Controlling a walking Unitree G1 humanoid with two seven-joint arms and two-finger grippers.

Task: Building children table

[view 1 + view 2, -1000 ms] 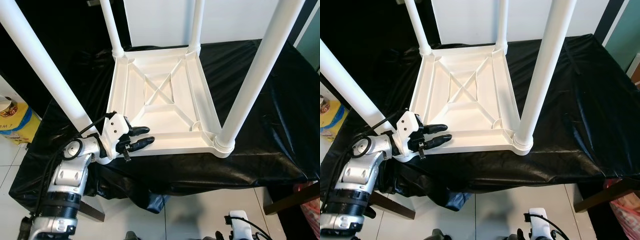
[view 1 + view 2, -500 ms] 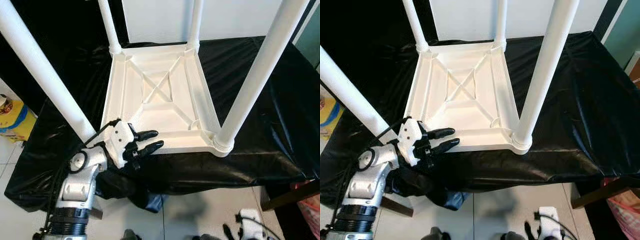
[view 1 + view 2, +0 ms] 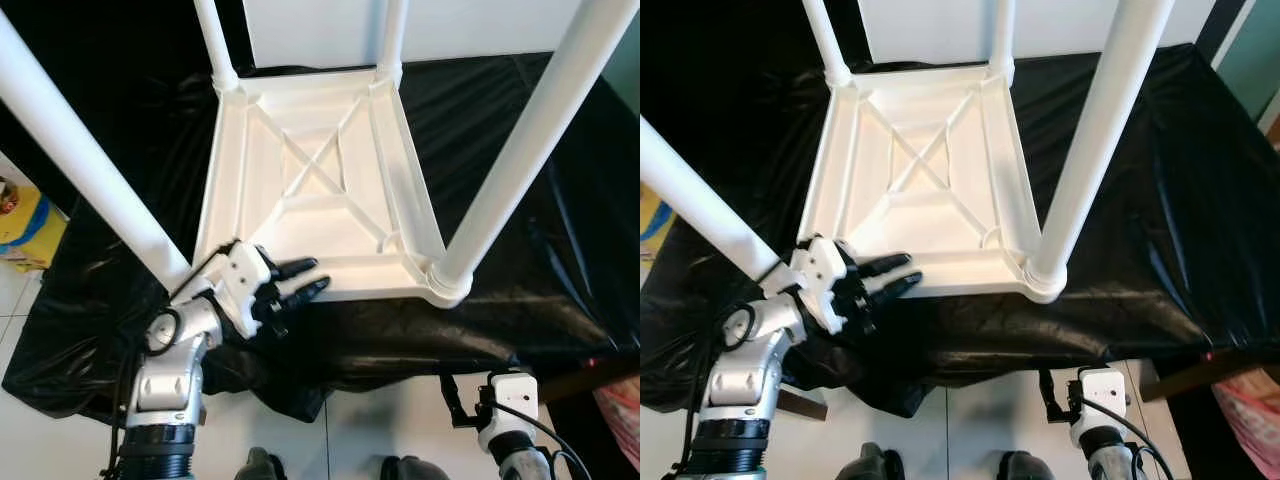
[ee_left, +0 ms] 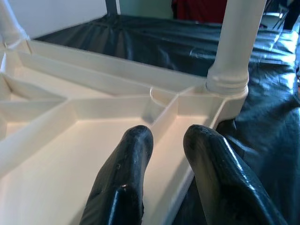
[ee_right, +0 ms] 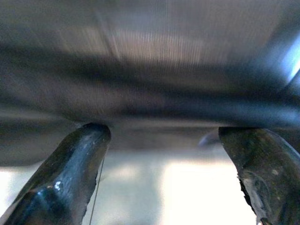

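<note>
Lying upturned on black-sheeted tabletop [image 3: 520, 150], white children table [image 3: 320, 190]; left claw [image 3: 305, 279] narrow at near rim; right claw [image 5: 164, 140] wide.

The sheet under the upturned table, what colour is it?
Glossy black sheet, clearest in the left eye view.

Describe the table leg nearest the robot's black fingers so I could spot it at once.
On the black-covered bench lies an upturned white table with its four legs in the air. At its near left corner, just above the left gripper, stands the leg you want. Unlike the other near leg, it slants off toward the left of the picture.
</note>
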